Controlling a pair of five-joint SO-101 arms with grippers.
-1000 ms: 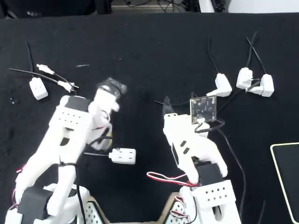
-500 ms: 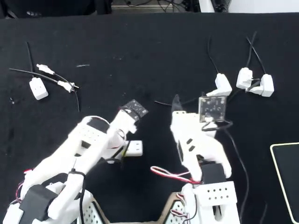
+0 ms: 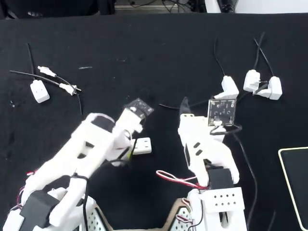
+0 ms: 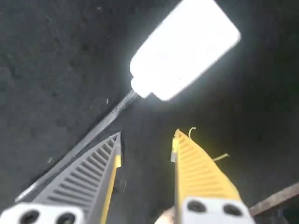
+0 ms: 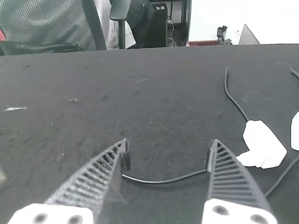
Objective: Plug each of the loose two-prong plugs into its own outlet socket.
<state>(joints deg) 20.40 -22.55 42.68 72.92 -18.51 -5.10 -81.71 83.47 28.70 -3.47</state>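
Left gripper (image 4: pixel 145 140) hangs over the white rectangular plastic outlet block (image 3: pixel 142 145), jaws spread, nothing between them (the block's black cord runs just beside one tip). Block lies flat on the black worktop (image 3: pixel 144 48), between the two arms. Right gripper (image 5: pixel 170 149): jaws spread, well above a thin black cable (image 5: pixel 161 181). White angled two-prong plug (image 5: pixel 261 149) lies near, untouched.
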